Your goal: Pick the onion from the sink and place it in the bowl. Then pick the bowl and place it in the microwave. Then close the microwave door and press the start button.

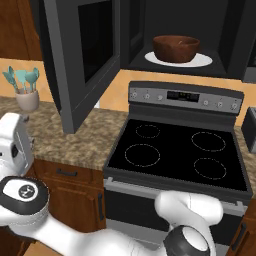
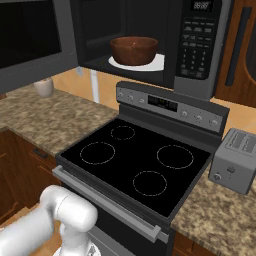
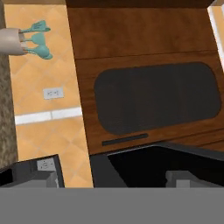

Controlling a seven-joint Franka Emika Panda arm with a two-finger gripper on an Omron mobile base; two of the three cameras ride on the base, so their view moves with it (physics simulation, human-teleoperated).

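Bowl [image 1: 176, 48] sits inside the microwave [image 2: 200, 45], centred on the white round plate [image 1: 202, 61], so the placing step looks done. Onion isn't visible over the bowl's rim from either base view; can't tell if it's inside. Bowl is deep, round, dark brown w/ wood-like grain and a thick rim, seated flat and upright on the plate.

Microwave door [image 1: 82, 55] hangs swung out to the left, well clear of the cavity: prob. left wide so the bowl could go in. It's a wide black-grey slab w/ a dark glass window. Closing it seems to be the step at hand, then the start button on the panel [image 2: 195, 45] at the microwave's right side.

Arm is folded low in front of the stove [image 1: 177, 150]. Fingers stand apart, nothing between them. Hand view looks at a slab w/ a dark rounded panel and wood tones in it, likely a cabinet door; not sure.

Other stuff:
- stove top is glossy black glass w/ four thin ring marks and a grey control strip behind
- surface [image 2: 45, 117] is speckled granite, brown-grey
- grey boxy toaster [image 2: 235, 160] to the stove's right
- pale crock w/ teal utensils [image 1: 24, 87] on the left, near the tiled orange wall.
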